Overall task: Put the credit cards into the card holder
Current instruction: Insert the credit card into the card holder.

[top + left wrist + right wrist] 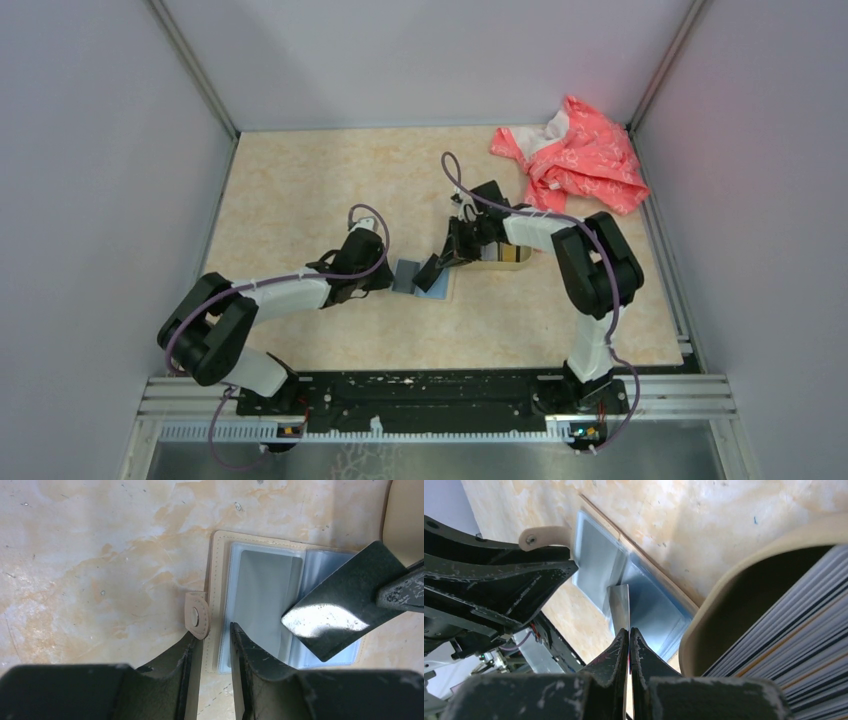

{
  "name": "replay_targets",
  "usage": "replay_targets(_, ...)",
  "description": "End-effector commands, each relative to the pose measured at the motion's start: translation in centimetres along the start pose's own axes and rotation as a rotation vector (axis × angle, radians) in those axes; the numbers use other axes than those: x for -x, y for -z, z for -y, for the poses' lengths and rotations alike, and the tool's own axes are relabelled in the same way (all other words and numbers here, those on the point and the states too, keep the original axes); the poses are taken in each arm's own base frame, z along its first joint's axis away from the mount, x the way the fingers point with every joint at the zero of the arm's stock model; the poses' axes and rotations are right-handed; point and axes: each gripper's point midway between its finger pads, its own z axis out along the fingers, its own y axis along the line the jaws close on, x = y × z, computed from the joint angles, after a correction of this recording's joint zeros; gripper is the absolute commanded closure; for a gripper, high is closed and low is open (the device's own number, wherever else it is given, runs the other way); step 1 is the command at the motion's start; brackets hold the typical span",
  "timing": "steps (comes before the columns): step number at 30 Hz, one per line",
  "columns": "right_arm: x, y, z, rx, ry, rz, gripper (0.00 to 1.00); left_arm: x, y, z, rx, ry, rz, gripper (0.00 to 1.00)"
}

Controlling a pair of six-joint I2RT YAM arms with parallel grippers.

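The beige card holder (218, 580) lies open on the table with its clear sleeves (265, 590) facing up and its snap tab (197, 615) at the left edge. My left gripper (212, 640) straddles that edge with the jaws a small gap apart, one finger on the sleeve and one beside the tab. My right gripper (629, 632) is shut on a dark credit card (325, 610), held tilted with its corner over the sleeves. From above, the holder (420, 280) sits between both grippers. More credit cards (784, 645) stand stacked in the tan dish (744, 580).
The oval tan dish (505, 253) sits right behind the right gripper, close to the holder. A crumpled pink cloth (575, 155) lies at the back right corner. Walls enclose the table on three sides.
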Motion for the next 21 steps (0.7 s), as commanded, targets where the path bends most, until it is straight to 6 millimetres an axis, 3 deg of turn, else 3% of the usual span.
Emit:
replay_targets(1, -0.5, 0.0, 0.0, -0.010, -0.014, -0.002, 1.00, -3.2, 0.0, -2.8, 0.081, -0.039, -0.105, 0.67)
replay_targets(9, -0.2, 1.8, -0.6, -0.032, 0.023, 0.079, 1.00, -3.2, -0.1, -2.8, 0.082, -0.042, -0.105, 0.67)
replay_targets(21, -0.6, -0.1, -0.2, 0.009, -0.033, 0.025, 1.00, -3.2, 0.0, -2.6, 0.068, -0.044, -0.100, 0.67)
